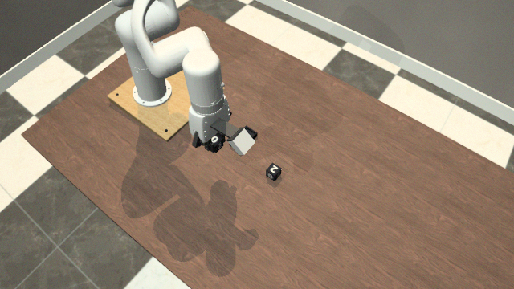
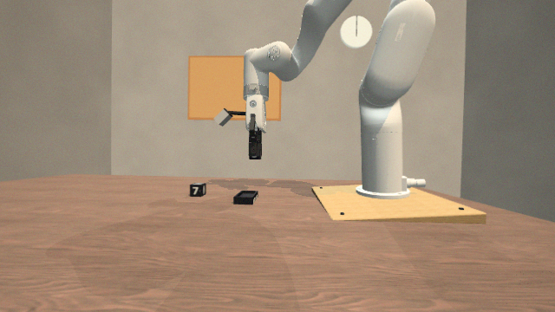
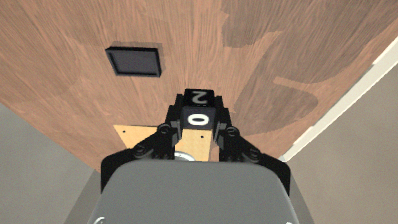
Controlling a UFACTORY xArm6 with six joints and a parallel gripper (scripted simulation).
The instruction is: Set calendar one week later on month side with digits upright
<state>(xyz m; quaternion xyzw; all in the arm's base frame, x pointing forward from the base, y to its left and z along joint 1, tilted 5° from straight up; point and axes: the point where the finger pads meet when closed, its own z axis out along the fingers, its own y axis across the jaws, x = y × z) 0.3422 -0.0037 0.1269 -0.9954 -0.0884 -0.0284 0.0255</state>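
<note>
End effector (image 1: 214,144) (image 2: 255,157) (image 3: 198,104) grips 1 cube (image 1: 215,141) (image 3: 199,118) above the table (image 1: 321,201) (image 2: 217,260) (image 3: 200,30).

Claw (image 2: 255,152) raised above the tabletop (image 2: 277,256), pointing down; its grip appears edge-on and cannot be confirmed. Black tray (image 2: 245,198) lies flat below it. Cube (image 2: 198,190), a "7" visible, rests below and left of the claw in view.
</note>
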